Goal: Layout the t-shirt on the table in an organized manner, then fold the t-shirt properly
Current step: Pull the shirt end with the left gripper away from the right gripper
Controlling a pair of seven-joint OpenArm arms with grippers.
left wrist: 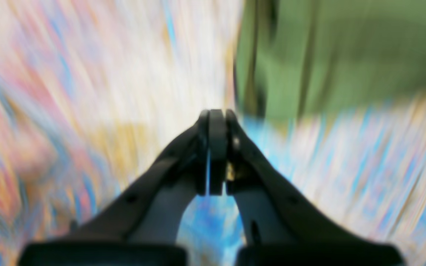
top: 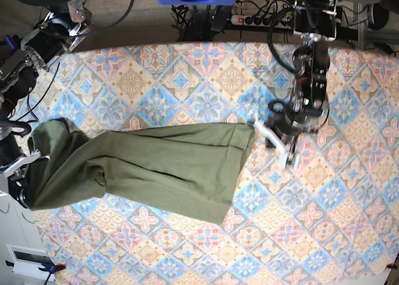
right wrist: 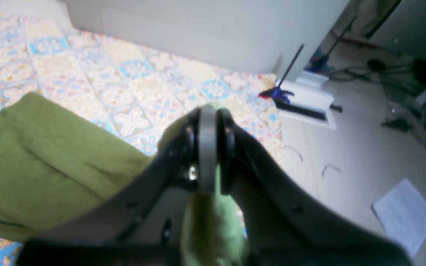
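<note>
The olive-green t-shirt (top: 162, 166) lies stretched in a long band across the table (top: 324, 222), from its left edge to about the middle. My right gripper (right wrist: 211, 111) is shut on a bunch of the t-shirt (right wrist: 50, 166), and green cloth hangs under its fingers. In the base view this gripper (top: 24, 176) sits at the shirt's left end, over the table's edge. My left gripper (left wrist: 216, 114) is shut with nothing between its fingers. It (top: 262, 129) hovers just beside the shirt's upper right corner. The left wrist view is motion-blurred, with the t-shirt (left wrist: 338, 55) at upper right.
A blue clamp (right wrist: 277, 94) grips the table's edge in the right wrist view. Beyond it lie the floor, cables and a sheet of paper (right wrist: 405, 214). A white cabinet (right wrist: 198, 33) stands behind the table. A power strip (top: 262, 20) and cables run along the far edge.
</note>
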